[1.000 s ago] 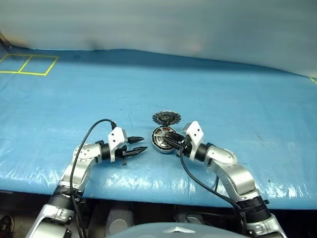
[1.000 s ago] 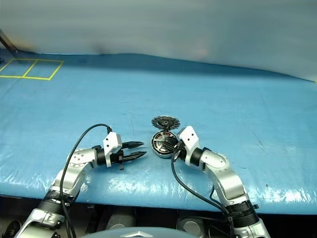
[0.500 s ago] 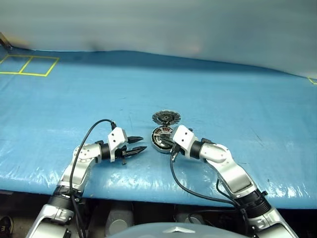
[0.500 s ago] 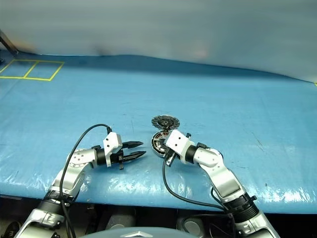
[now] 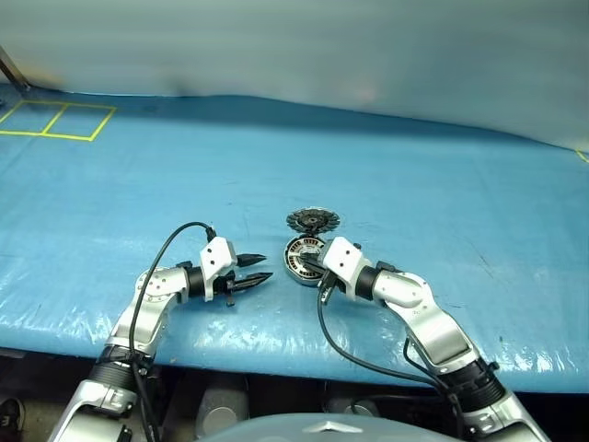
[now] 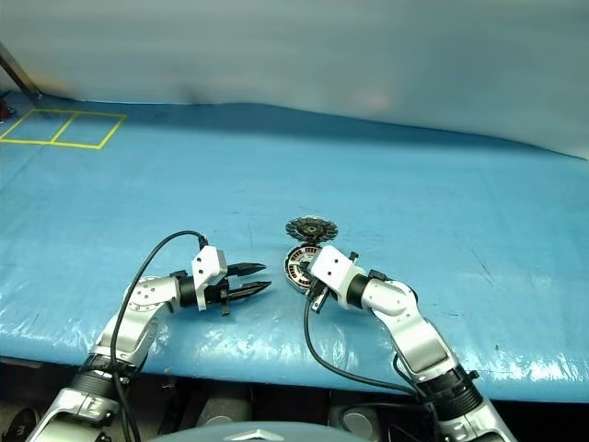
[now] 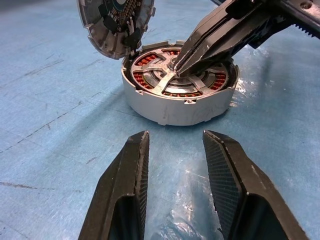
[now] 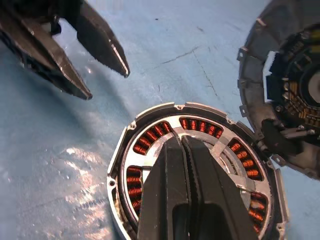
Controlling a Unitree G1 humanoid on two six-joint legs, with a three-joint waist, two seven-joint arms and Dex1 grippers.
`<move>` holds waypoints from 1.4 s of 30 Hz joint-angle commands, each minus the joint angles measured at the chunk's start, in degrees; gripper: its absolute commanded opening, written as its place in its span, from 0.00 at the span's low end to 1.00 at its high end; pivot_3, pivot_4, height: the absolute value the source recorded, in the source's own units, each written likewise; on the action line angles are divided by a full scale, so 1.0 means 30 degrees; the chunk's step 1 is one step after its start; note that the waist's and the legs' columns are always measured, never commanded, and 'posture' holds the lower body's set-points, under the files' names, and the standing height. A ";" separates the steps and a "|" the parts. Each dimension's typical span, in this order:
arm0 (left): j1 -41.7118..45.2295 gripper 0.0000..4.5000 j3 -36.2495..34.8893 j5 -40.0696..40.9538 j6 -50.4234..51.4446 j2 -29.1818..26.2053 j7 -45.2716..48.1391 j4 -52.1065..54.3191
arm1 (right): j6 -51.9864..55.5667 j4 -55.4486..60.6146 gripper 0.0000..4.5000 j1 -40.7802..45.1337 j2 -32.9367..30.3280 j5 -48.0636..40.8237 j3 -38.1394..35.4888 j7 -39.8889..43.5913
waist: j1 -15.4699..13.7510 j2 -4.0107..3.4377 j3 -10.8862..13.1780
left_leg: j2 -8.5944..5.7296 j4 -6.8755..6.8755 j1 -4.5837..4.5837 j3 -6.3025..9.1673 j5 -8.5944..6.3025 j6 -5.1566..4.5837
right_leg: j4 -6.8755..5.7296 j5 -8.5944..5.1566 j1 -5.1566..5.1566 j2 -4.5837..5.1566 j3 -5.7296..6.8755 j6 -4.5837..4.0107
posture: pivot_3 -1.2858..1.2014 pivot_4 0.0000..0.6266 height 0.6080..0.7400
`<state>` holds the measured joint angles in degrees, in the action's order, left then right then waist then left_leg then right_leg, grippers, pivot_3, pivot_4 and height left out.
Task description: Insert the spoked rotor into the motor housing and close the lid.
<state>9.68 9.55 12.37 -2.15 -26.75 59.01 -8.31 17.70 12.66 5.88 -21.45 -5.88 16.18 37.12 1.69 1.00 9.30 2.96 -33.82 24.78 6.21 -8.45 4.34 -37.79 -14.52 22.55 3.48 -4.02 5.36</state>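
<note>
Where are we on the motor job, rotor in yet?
Done: the spoked rotor sits inside the motor housing. In hand: the shut right gripper presses its hub; the left gripper waits open nearby. Left: the lid stands open, not yet closed.

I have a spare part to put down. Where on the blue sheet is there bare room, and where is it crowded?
Bare: the wide blue sheet beyond the lid, and the stretches to either side. Crowded: the middle near edge, where the right pincer, shut, presses on the spoked rotor in the motor housing, and the open left pincer sits close beside it.
</note>
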 commanded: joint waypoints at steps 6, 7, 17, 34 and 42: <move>0.0103 0.40 -0.0189 0.0063 -0.0610 0.0069 -0.0010 -0.0044 | 0.1358 0.1967 0.01 -0.0252 -0.0206 -0.3255 -0.2719 0.0448 | 0.0129 -0.0062 0.0056 | 0.0001 0.0015 0.0010 -0.0002 -0.0001 0.0000 | 0.0003 -0.0003 0.0021 -0.0005 0.0000 -0.0003 | 0.52 0.24 1.00; 0.0078 0.40 -0.0193 0.0066 -0.0656 0.0074 -0.0034 -0.0047 | 0.1504 0.2039 0.01 -0.0385 -0.0615 -0.3067 -0.2927 0.0381 | 0.0129 -0.0064 0.0056 | 0.0000 0.0015 0.0009 -0.0003 -0.0001 0.0000 | 0.0003 -0.0004 0.0021 -0.0005 -0.0001 -0.0004 | 0.52 0.24 1.00; -0.0297 0.40 -0.0361 0.0172 -0.0842 0.0080 -0.0217 0.0069 | 0.2464 0.0818 0.01 0.1064 -0.1574 -0.0280 -0.4707 -0.3786 | 0.0233 -0.0087 0.0073 | 0.0005 0.0018 0.0025 -0.0019 -0.0001 0.0002 | -0.0009 -0.0005 0.0064 -0.0005 -0.0006 -0.0008 | 0.52 0.24 1.00; -0.0920 0.40 -0.0827 0.0272 -0.0849 -0.0118 -0.0947 0.0708 | 0.1427 -0.4610 0.01 0.8822 -0.0713 -0.2095 -0.1717 0.4058 | 0.0186 -0.0125 0.0104 | 0.0002 0.0086 0.0029 -0.0010 0.0004 -0.0007 | 0.0004 -0.0006 0.0065 -0.0014 -0.0006 -0.0007 | 0.52 0.24 1.00; -0.1137 0.40 -0.0961 0.0219 -0.0806 -0.0205 -0.1063 0.0852 | 0.0511 -0.3369 0.01 0.7271 -0.3263 -0.0218 0.0565 0.6200 | 0.0171 -0.0133 0.0108 | 0.0003 0.0100 0.0020 -0.0012 0.0003 -0.0003 | 0.0005 -0.0020 0.0071 -0.0015 -0.0003 -0.0024 | 0.52 0.24 1.00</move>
<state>5.95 7.52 12.41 -4.05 -27.26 56.18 -8.07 20.50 -0.02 28.03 -30.83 -7.24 17.39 55.09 2.20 0.60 9.63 2.96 -33.52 24.83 6.17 -8.44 4.33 -37.78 -14.58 22.76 3.44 -4.03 5.29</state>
